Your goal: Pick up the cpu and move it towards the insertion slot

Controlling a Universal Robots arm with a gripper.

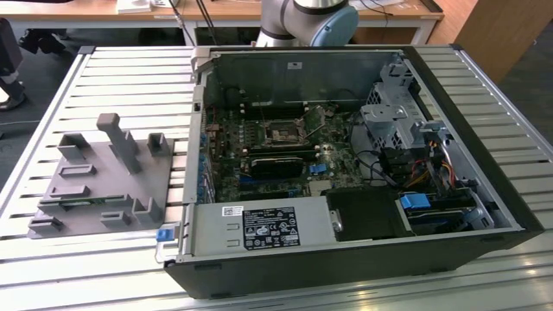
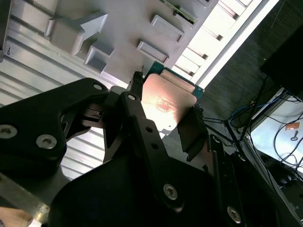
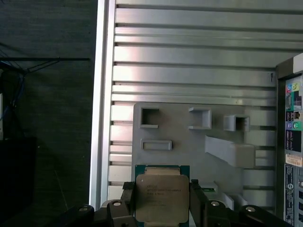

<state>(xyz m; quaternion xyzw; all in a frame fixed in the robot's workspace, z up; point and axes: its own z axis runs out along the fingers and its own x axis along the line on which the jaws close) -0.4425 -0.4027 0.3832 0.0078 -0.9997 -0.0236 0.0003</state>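
Jaws clamped on 2 edges of the flat silvery square cpu (image 3: pixel 162 196).
Best carried level toward the shiny-framed insertion slot (image 1: pixel 283 133).

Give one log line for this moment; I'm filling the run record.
gripper: shut on cpu | cpu: held above fixture | slot: in case, unreached

Robot arm (image 1: pixel 281 23), at 12 o'clock in the exterior view: silver-grey tubular joint housing capped in pale blue. Gripper (image 2: pixel 166 94), in the second wrist view: matte black, flat angular linkage plates and two slim black fingers (image 2: pixel 142 127), pinned by round silver screws (image 2: pixel 170 191) with recessed heads.
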